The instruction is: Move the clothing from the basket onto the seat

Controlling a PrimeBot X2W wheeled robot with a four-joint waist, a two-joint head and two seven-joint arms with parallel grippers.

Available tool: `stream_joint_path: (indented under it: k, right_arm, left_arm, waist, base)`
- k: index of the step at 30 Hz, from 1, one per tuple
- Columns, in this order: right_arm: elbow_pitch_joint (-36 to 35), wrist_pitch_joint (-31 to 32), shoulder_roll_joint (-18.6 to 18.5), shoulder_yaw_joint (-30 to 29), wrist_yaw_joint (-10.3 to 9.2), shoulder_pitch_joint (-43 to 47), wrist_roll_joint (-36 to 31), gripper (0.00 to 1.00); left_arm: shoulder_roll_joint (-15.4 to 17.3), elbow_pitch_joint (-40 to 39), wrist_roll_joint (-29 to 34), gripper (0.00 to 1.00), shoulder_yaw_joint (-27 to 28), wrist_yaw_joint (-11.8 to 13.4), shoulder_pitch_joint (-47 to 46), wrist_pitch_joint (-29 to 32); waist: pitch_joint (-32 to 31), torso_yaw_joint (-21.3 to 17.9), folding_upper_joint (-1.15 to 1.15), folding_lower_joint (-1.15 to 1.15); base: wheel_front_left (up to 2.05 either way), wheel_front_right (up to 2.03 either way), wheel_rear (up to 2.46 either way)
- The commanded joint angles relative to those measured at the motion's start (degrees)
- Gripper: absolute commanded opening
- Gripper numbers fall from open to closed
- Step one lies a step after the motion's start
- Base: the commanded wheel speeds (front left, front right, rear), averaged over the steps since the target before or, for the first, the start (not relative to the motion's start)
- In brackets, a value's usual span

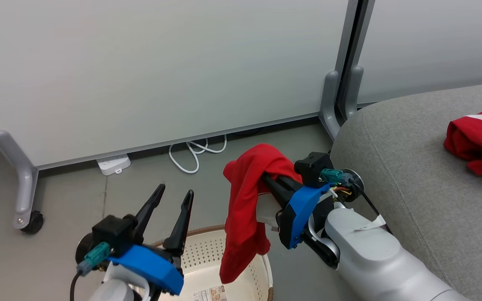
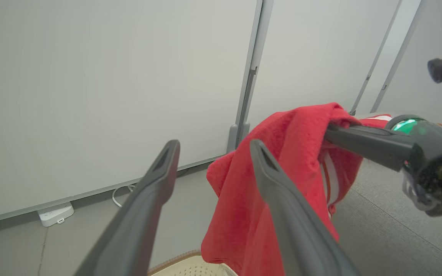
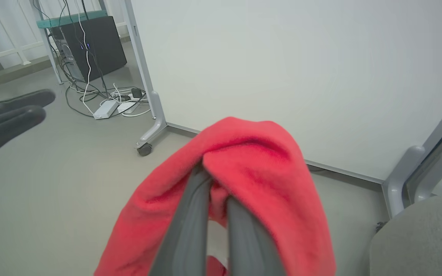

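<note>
We see the seat [image 1: 412, 184] taking the right side of the head view, its rounded edge and seam running down toward the lower right, where the pale right forearm [image 1: 375, 255] crosses in front of it. The other red garment [image 1: 479, 142] lies bunched on the cushion, well apart from that edge, with broad bare grey fabric between. Left of the seat a strip of bare floor [image 1: 57, 251] runs up to the white partition panels [image 1: 161, 71], whose grey legs end in a caster [image 1: 34, 221]. A power strip [image 1: 113, 164] and a looped white cable [image 1: 195, 154] lie at the foot of the panels. In the right wrist view a dark cabinet [image 3: 90, 42] with tangled cables stands past the end of the partition. The basket [image 1: 207, 251] sits on the floor at the bottom of the head view, near the seat's front. Its brown rim shows below the left jaws, and a paper label lies inside. The hanging red garment [image 1: 245, 196] droops from the right jaws with its lower end over the basket's opening; we cannot tell whether it touches the inside. The right jaws are pressed together, pinching the garment's top fold, and their fingers [image 3: 190, 230] point up and leftward in the head view, away from the seat. The left jaws are spread and hold nothing, their fingers [image 1: 153, 205] raised above the basket and pointing toward the panels, just beside the hanging cloth but apart from it.
</note>
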Motion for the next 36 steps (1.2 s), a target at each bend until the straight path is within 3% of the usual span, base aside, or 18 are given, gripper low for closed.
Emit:
stream_joint_path:
  k: [1, 10, 21, 28, 36]
  right_arm:
    - [0.18, -0.60, -0.08, -0.40, 0.01, -0.40, -0.46, 0.00]
    - [0.43, -0.72, -0.08, -1.67, 0.01, -0.04, -1.35, 0.00]
    - [0.47, -0.86, -0.08, -2.72, 0.01, 0.12, -1.76, 0.00]
    - [0.06, -0.85, -0.09, -3.15, 0.01, -0.43, -2.27, 0.00]
    - [-0.26, -0.86, -0.08, -3.61, 0.01, -1.23, -2.94, 0.00]
  left_arm:
    - [-0.13, -1.11, 1.49, 1.00, 1.57, -0.39, 2.36, -0.14]
    - [-2.66, -4.16, 8.76, 1.00, 11.32, -2.69, 12.29, -0.15]
    - [-6.08, -3.74, 13.03, 1.00, 17.02, -5.08, 15.25, -0.16]
    - [-6.89, -3.83, 14.55, 1.00, 18.66, -5.72, 14.77, -0.15]
    - [-7.33, -4.42, 15.72, 1.00, 19.39, -6.03, 13.38, -0.15]
  waist:
    - [-0.04, 0.12, 0.00, 0.00]
    - [-0.10, 0.37, 0.00, 0.00]
    - [0.22, -0.76, 0.00, 0.00]
    - [1.37, -5.52, 0.00, 0.00]
    - [3.44, -13.59, 0.00, 0.00]
  base:
    - [0.00, 0.00, 0.00]
    - [0.00, 0.00, 0.00]
    - [0.00, 0.00, 0.00]
    - [0.00, 0.00, 0.00]
    - [0.00, 0.00, 0.00]
